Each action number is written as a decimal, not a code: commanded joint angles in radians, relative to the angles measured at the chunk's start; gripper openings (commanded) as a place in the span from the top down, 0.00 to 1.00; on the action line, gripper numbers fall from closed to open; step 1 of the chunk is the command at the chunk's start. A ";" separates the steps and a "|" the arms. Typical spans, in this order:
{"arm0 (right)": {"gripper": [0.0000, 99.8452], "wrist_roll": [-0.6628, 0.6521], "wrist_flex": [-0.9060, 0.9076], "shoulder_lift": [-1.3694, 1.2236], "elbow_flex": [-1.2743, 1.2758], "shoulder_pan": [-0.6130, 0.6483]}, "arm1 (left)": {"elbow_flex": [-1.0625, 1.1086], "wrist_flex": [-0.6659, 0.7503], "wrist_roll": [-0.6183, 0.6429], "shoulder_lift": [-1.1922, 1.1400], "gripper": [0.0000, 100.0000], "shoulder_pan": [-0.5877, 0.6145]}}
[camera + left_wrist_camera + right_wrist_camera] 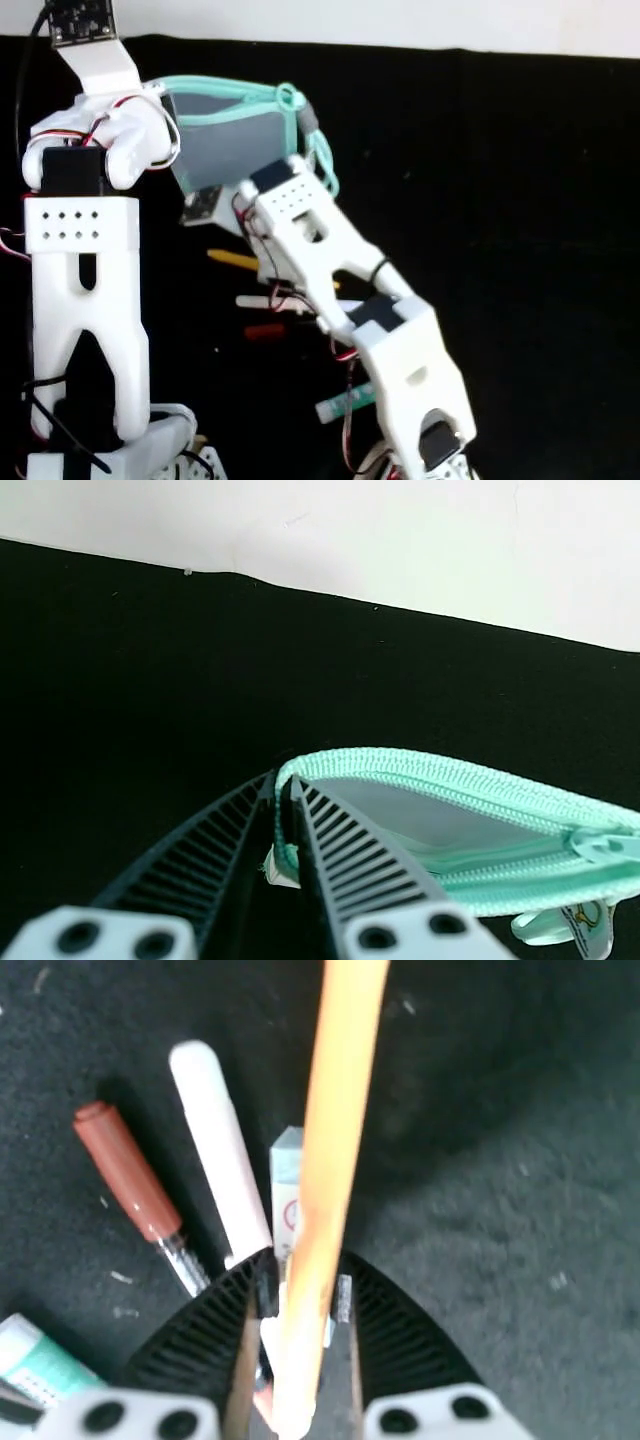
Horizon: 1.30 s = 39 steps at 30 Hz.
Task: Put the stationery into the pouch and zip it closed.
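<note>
The mint-green zip pouch (232,140) with grey see-through sides is held up over the black bench (520,250). Its zip is open and one end of its rim is pinched in the left hand (283,786). A long yellow-orange pencil (332,1150) is clamped in the right hand (300,1282) above a white pen (218,1145), a red pen (125,1175) and a small white eraser block (287,1175), which lie close together on the bench, with a green-and-white tube (35,1365) near them.

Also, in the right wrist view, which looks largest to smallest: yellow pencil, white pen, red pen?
1. yellow pencil, but the right claw holds it nearest the camera, so this is unsure.
2. white pen, partly hidden behind the claw.
3. red pen.
</note>
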State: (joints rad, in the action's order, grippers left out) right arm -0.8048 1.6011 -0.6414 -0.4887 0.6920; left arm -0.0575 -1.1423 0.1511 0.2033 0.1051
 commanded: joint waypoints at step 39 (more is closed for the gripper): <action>0.99 0.390 0.130 0.773 0.173 -0.051 | -0.005 -0.005 0.005 -0.021 0.99 0.036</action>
State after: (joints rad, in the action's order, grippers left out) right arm -0.4519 1.7484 0.0261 -0.3122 0.6536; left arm -0.0575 -1.1423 0.1511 0.2033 0.1404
